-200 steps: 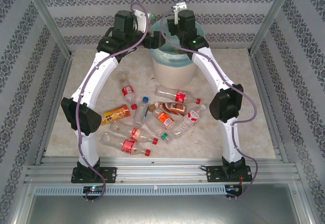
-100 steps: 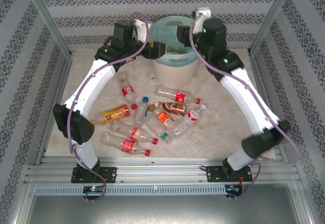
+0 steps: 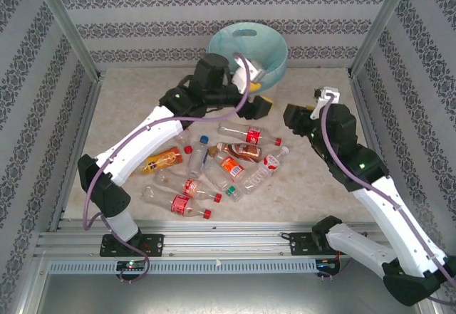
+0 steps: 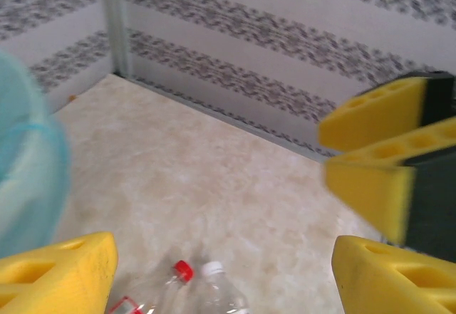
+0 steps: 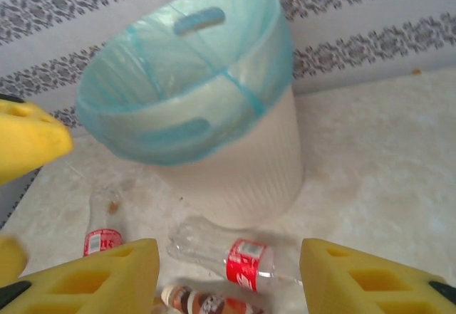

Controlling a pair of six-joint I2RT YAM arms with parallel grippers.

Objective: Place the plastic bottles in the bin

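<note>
Refs per top view. Plastic bottles (image 3: 214,164): loose heap at surface (image 3: 320,179) ctr, all lying flat, long axes mixed. Red-label bottle (image 3: 246,134) at heap's 12 o'clock: axis 9–3, red cap to 3. Orange-label bottle (image 3: 162,159) at heap's 9 o'clock: axis approx. 8–2. Blue-cap bottle (image 3: 199,154): cap to 12. Bodies clear; labels red or orange; caps red, blue, green, white.

Bin (image 5: 249,179): at 12 o'clock of surface, just beyond heap, mouth up. Cream ribbed wall, turquoise liner folded over rim.

L tool (image 4: 221,246): fingers spread, nothing btwn; pos. at bin's 6 o'clock. R tool (image 5: 228,253): fingers spread, nothing held; pos. at bin's 4 o'clock.

Surface: cream, marbled. Walls (image 3: 228,1): pale stripes w/ dark ornamental bands. Frame posts (image 3: 68,29): aluminium.
</note>
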